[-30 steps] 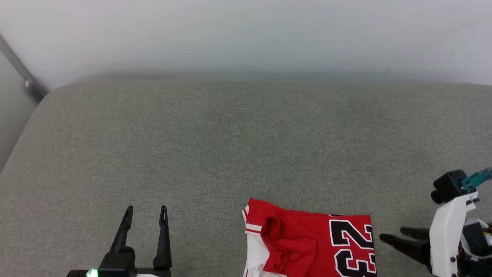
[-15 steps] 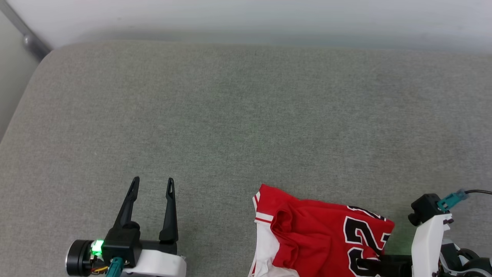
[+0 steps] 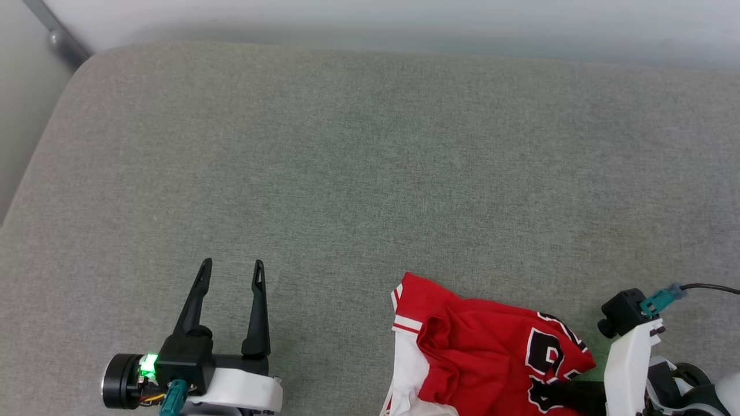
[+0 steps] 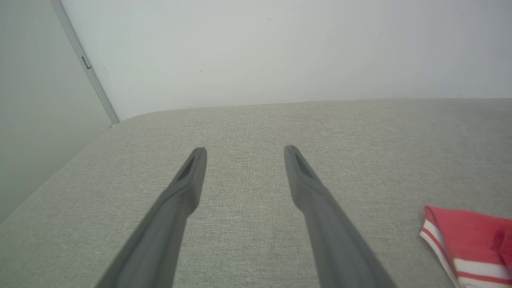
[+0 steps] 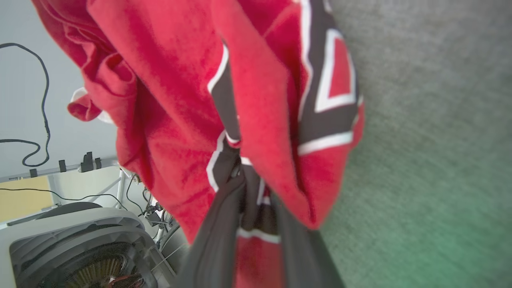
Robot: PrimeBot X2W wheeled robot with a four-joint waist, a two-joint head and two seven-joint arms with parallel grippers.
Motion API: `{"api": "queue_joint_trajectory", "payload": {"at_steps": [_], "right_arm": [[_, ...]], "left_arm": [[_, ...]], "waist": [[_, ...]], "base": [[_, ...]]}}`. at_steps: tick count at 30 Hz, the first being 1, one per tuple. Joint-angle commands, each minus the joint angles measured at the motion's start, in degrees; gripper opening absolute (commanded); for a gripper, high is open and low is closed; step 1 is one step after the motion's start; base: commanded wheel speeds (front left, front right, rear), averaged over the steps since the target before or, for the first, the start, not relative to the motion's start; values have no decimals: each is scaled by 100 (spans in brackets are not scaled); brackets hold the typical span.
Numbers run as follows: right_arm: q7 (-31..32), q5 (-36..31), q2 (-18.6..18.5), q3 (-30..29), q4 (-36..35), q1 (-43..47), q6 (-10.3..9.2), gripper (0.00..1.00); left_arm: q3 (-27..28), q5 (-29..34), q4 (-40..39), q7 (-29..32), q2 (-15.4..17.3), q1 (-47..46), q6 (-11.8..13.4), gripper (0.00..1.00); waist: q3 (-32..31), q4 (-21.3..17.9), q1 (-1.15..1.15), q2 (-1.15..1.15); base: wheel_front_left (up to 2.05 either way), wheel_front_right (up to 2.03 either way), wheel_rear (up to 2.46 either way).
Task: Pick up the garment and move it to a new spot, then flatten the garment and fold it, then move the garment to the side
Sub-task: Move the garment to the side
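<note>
- Tool status first: the right tool (image 5: 244,180) is clamped shut on a bunched fold of the garment (image 5: 172,100), right at the black, white-outlined numerals. That's a real grip, with fabric wedged between both dark fingers.
- From the head view, the shirt's right side is pulled up toward that tool. The rest lies crumpled at the near edge of the grey cushion (image 3: 347,173), over on the robot's right. The white sleeve with red stripes pokes out on its left side, and the bottom of the shirt runs off the frame.
- Handling-wise it looks like soft, light jersey with zero stiffness. My guess is it'll sag and swing from a one-point pinch like this, and it may drag on the cushion's rough weave if carried low.
- A pinch on a wad probably catches several layers, which is fine for hauling it to a new spot. For flattening I'd rather take the shoulders or hem corners, one per tool, so it spreads instead of twisting.
- Thin fingers on smooth fabric could slip if yanked.
- The left tool (image 3: 231,267) has its fingers spread wide and is empty. It hovers over bare cushion, well apart from the shirt.
</note>
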Motion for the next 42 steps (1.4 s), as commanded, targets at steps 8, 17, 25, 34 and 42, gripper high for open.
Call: {"api": "queue_joint_trajectory", "payload": {"at_steps": [8, 17, 25, 34, 42], "right_arm": [[-366, -173, -492, 496, -440, -502, -8, 0], [-381, -727, -1505, 1067, -1108, -1618, -8, 0], [-871, -1097, -2078, 1038, -569, -2552, -9, 0], [-1574, -1537, -2372, 556, 1050, -3182, -9, 0], [-2006, -1886, -2340, -171, 2366, -3528, -9, 0]], "left_arm": [[109, -69, -5, -40, -11, 272, 74, 100], [317, -108, -144, -40, -13, 413, 72, 100], [453, 51, -329, -27, 129, 24, -17, 100], [482, 162, -626, -28, 420, -415, -117, 100], [440, 198, -982, -28, 508, -604, -82, 100]], "waist": [[-409, -363, 0, 0], [-368, -1570, 0, 0], [350, -2477, 0, 0], [1288, -2628, 0, 0], [1823, -2488, 0, 0]], "base": [[0, 0, 0], [0, 0, 0], [0, 0, 0], [0, 0, 0], [0, 0, 0]]}}
